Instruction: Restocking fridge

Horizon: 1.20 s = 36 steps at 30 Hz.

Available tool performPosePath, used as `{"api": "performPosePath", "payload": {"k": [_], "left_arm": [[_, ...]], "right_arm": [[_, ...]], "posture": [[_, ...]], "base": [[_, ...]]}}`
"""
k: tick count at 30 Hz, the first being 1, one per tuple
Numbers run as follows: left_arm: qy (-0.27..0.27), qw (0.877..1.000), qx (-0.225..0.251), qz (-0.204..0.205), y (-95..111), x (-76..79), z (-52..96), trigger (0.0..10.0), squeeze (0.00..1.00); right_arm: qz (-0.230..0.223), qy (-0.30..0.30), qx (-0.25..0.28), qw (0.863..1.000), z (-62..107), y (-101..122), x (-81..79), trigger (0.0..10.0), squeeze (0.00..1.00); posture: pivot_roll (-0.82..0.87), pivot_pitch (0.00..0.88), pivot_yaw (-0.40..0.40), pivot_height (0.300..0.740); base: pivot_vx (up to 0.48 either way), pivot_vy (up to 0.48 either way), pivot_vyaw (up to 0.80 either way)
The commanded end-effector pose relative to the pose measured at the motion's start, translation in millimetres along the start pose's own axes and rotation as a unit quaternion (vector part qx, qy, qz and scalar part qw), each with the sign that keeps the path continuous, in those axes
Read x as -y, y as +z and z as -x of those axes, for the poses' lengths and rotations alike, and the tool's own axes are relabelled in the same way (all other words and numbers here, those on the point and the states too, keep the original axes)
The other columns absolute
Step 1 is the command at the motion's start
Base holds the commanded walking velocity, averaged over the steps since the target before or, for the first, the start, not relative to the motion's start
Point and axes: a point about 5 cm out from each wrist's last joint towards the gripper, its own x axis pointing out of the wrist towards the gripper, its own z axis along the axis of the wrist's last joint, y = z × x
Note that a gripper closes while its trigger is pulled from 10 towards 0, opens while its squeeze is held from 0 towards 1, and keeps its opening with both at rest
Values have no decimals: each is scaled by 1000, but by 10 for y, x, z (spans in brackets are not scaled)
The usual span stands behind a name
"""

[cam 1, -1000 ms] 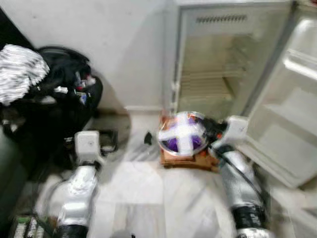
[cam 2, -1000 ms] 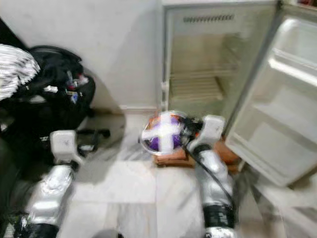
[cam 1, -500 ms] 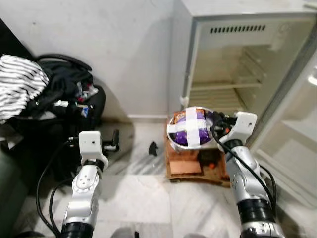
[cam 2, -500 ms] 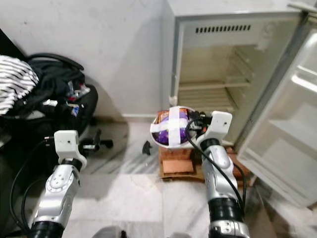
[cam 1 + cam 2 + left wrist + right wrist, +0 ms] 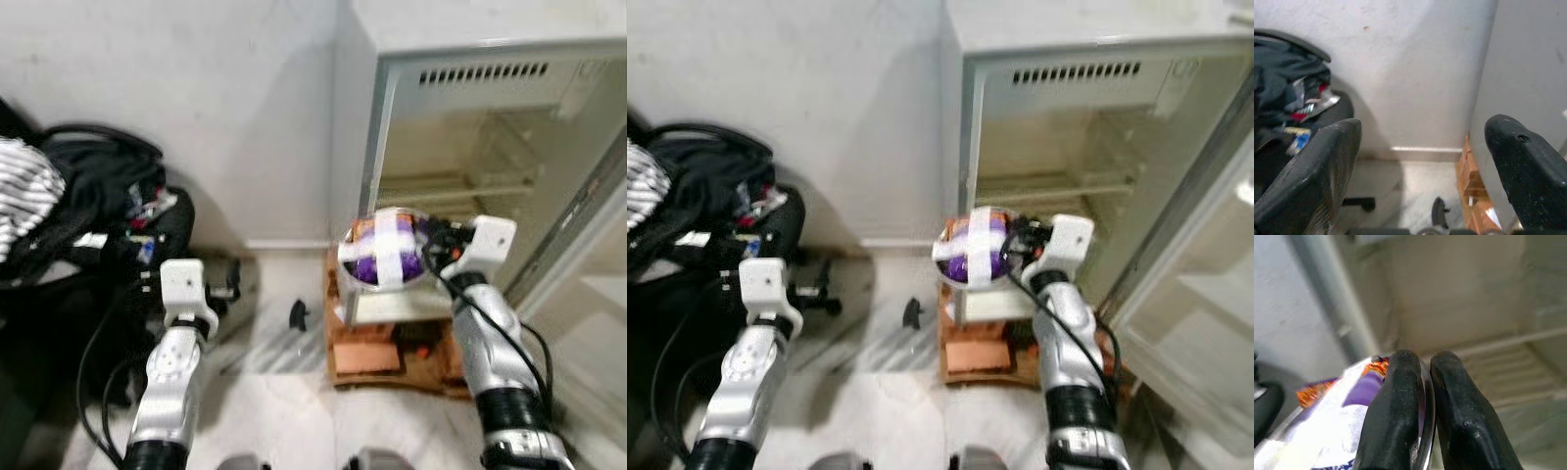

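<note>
**Bowl held at the fridge mouth**

Ahead, the open fridge (image 5: 460, 147) stands on the right against the far wall. My right gripper (image 5: 1422, 382) is clamped on the rim of the taped bowl (image 5: 384, 260), held in front of its lower shelf. My left gripper (image 5: 1422, 161), fingers apart, hangs near the black bag (image 5: 88, 206).

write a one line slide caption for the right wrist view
Right gripper pinching the rim of a taped bowl of purple-wrapped items, facing the open fridge's bare shelves.
</note>
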Motion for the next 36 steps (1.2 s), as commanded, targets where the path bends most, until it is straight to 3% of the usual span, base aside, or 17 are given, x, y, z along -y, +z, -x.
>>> {"api": "performPosePath", "payload": {"k": [1, 6, 14, 31, 36], "left_arm": [[13, 1000, 0, -6, -3, -95, 27, 10000, 0], [14, 1000, -1, -6, -12, -104, 46, 10000, 0], [4, 1000, 3, -18, -3, -89, 62, 10000, 0], [6, 1000, 2, -15, -3, -71, 45, 10000, 0], [6, 1000, 2, -15, -3, -74, 46, 10000, 0]], "right_arm": [[-20, 38, 7, 999, 22, 2, -125, 10000, 0], [-20, 66, -10, 998, 138, -80, -142, 10000, 0], [-16, 59, -25, 998, 275, -156, -63, 10000, 0], [-17, 56, -19, 998, 246, -107, -70, 10000, 0], [-17, 59, -20, 998, 251, -110, -73, 10000, 0]], "posture": [[-42, 0, 26, 740], [-40, 0, 22, 740], [-44, 0, 26, 740], [-47, 0, 26, 740], [-48, 0, 26, 740]], "base": [[0, 0, 0], [0, 0, 0], [0, -70, 0], [0, -302, 0], [0, 0, 0]]}}
